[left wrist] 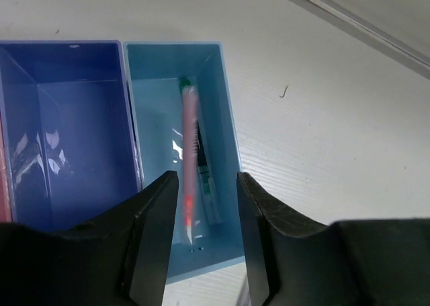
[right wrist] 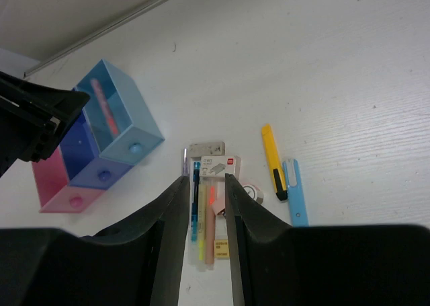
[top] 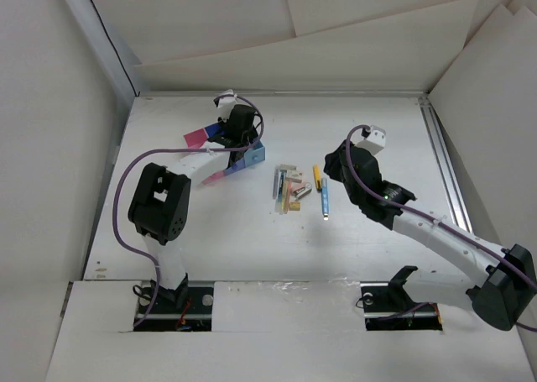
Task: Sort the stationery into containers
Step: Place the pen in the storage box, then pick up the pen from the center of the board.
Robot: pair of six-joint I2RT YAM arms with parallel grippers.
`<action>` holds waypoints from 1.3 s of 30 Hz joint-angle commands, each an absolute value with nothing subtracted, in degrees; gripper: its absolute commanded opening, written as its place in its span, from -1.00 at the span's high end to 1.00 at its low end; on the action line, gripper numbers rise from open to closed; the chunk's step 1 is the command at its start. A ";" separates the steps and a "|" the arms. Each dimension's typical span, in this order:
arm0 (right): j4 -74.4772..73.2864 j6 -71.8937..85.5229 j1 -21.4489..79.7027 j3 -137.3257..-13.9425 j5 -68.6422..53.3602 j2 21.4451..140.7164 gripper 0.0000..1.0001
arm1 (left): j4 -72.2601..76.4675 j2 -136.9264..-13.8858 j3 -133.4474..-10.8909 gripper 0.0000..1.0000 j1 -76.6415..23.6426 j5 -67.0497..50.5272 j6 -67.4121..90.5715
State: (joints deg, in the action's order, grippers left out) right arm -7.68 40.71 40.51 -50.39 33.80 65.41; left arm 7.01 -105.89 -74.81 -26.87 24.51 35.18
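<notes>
My left gripper [left wrist: 205, 232] hangs open above the light blue container [left wrist: 227, 118]. A pinkish pen [left wrist: 189, 151] is still dropping into that container, where a dark green pen [left wrist: 203, 175] lies, and the jaws touch neither. The dark blue container [left wrist: 80, 118] beside it holds no stationery that I can see. From above, the left gripper [top: 241, 138] covers the middle of the containers [top: 254, 154]. My right gripper [right wrist: 205, 212] is open and holds nothing. It hovers to the right of the loose stationery [top: 289, 187]: a blue pen [right wrist: 195, 181], a yellow pen [right wrist: 201, 228] and a pink pen [right wrist: 210, 222].
A boxed eraser [right wrist: 220, 165], a grey eraser [right wrist: 206, 148], a tape roll [right wrist: 253, 192] and a small yellow block [right wrist: 221, 247] lie with the pens. A yellow cutter [right wrist: 273, 159] and a light blue cutter [right wrist: 294, 188] lie to their right. The pink container [right wrist: 57, 185] adjoins the dark blue one. White walls ring the table.
</notes>
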 commanded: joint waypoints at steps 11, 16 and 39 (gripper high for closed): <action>-5.36 39.90 40.87 -51.24 34.19 66.01 0.33 | 14.06 -91.85 -59.26 0.31 -35.04 21.54 31.82; -5.36 39.90 40.87 -51.24 34.72 65.48 0.33 | 14.94 -92.90 -52.13 0.45 -39.98 16.89 31.29; -5.36 39.90 40.87 -51.24 34.72 65.48 0.33 | 13.63 -101.78 -55.01 0.51 -43.51 19.59 29.35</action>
State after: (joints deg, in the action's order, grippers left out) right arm -7.64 40.71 40.53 -50.39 33.87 66.04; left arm 15.46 -101.84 -52.64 -43.46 16.14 28.88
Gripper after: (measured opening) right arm 0.335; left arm 0.253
